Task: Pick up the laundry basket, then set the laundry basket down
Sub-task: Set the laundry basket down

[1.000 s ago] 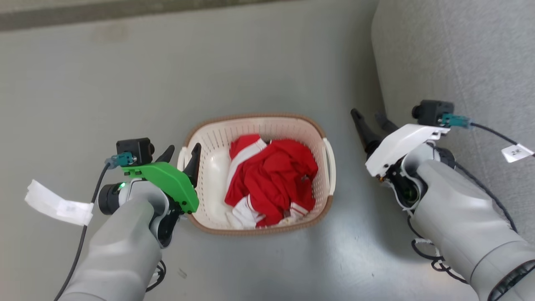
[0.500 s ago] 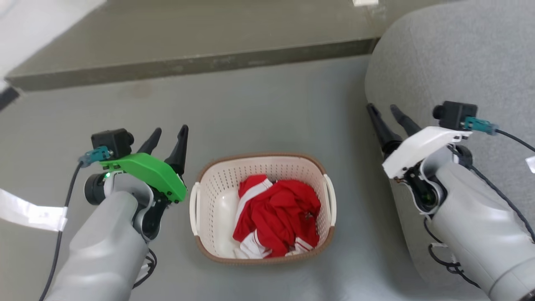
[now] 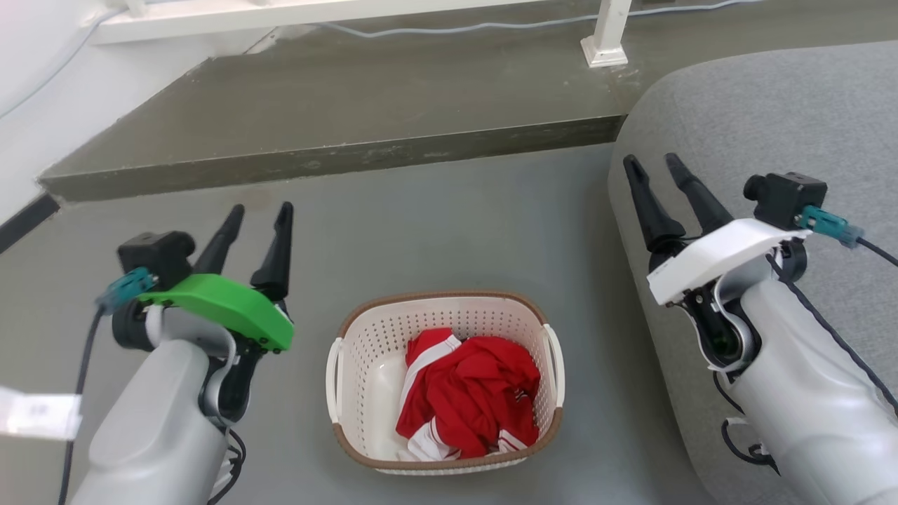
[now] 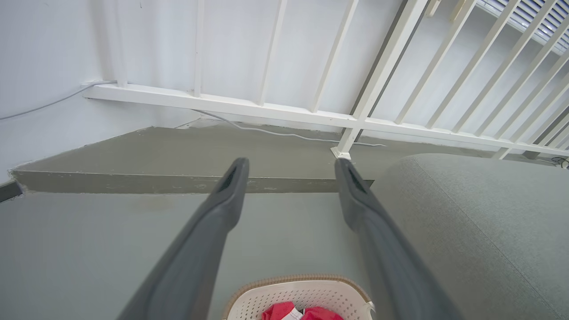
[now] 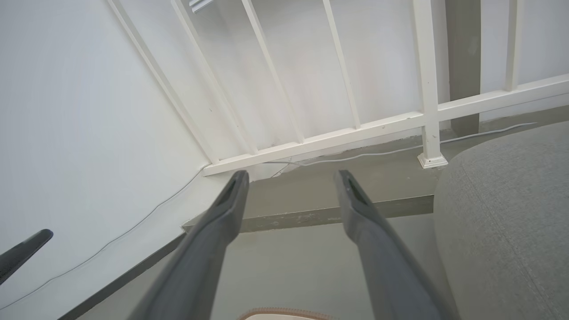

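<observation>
The laundry basket [image 3: 365,344] stands on the grey floor low in the head view, cream-white and perforated with a brown rim and two white side handles, holding red and white clothes [image 3: 470,396]. Its far rim [image 4: 293,281] also peeks in at the bottom of the left wrist view, and a sliver of the rim [image 5: 284,313] in the right wrist view. My left gripper [image 3: 258,209] is open, raised to the basket's left and apart from it. My right gripper [image 3: 652,161] is open, raised to its right over a grey cushion, holding nothing.
A large grey upholstered cushion [image 3: 758,126] bulges at the right, close to the basket. A raised concrete step [image 3: 337,105] runs across behind, with a white railing [image 4: 311,113], its post [image 3: 607,35] and a cable along the wall.
The head camera has tilted up, so the basket sits lower in view and the step and railing appear. Both grippers have risen away from the basket; the left one has left the left handle.
</observation>
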Robot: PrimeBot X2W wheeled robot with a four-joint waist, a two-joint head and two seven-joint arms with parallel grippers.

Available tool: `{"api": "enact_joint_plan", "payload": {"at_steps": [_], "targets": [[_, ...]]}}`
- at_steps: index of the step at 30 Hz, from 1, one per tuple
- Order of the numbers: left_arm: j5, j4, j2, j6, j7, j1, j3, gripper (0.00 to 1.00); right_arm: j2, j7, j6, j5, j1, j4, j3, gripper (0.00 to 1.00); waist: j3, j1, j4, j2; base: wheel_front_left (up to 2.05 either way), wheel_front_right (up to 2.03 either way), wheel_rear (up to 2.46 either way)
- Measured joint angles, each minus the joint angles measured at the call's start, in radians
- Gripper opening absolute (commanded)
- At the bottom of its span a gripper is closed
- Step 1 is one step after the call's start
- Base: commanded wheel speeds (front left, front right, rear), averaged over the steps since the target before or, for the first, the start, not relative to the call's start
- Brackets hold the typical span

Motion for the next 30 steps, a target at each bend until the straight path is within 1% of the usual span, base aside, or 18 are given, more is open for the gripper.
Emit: {"api": "enact_joint_plan", "payload": {"at_steps": [5, 7, 8, 12, 13, 18, 21, 30], "targets": [[0.039, -0.103, 0.003, 0.025, -0.002, 0.077, 0.091, 1.0, -0.001, -0.001, -0.024, -0.077, 0.064, -0.103, -0.068, 1.0, -0.015, 0.0, -0.008, 0.0, 0.0, 0.0, 0.0], [0.061, -0.138, 0.004, 0.035, -0.002, 0.111, 0.115, 1.0, -0.002, -0.001, -0.027, -0.096, 0.093, -0.135, -0.092, 1.0, -0.018, 0.0, -0.011, 0.0, 0.0, 0.0, 0.0], [0.068, -0.155, 0.005, 0.035, -0.002, 0.127, 0.122, 1.0, -0.003, -0.001, -0.033, -0.105, 0.109, -0.147, -0.1, 1.0, -0.019, 0.0, -0.011, 0.0, 0.0, 0.0, 0.0], [0.106, -0.207, 0.003, 0.045, -0.002, 0.183, 0.152, 1.0, 0.001, -0.001, -0.035, -0.148, 0.163, -0.192, -0.121, 1.0, -0.022, 0.0, -0.011, 0.0, 0.0, 0.0, 0.0], [0.122, -0.222, 0.002, 0.048, -0.002, 0.194, 0.159, 1.0, 0.003, -0.001, -0.042, -0.157, 0.174, -0.202, -0.126, 1.0, -0.023, 0.0, -0.011, 0.0, 0.0, 0.0, 0.0], [0.181, -0.284, -0.002, 0.055, -0.003, 0.235, 0.179, 1.0, 0.008, -0.001, -0.044, -0.197, 0.218, -0.241, -0.15, 1.0, -0.027, 0.0, -0.008, 0.0, 0.0, 0.0, 0.0], [0.194, -0.309, -0.007, 0.058, -0.003, 0.266, 0.191, 1.0, 0.015, -0.001, -0.052, -0.211, 0.24, -0.26, -0.163, 1.0, -0.028, 0.0, -0.006, 0.0, 0.0, 0.0, 0.0], [0.247, -0.361, -0.026, 0.058, -0.002, 0.333, 0.215, 1.0, 0.039, -0.001, -0.052, -0.25, 0.295, -0.296, -0.184, 1.0, -0.031, 0.0, -0.003, 0.0, 0.0, 0.0, 0.0]]}}
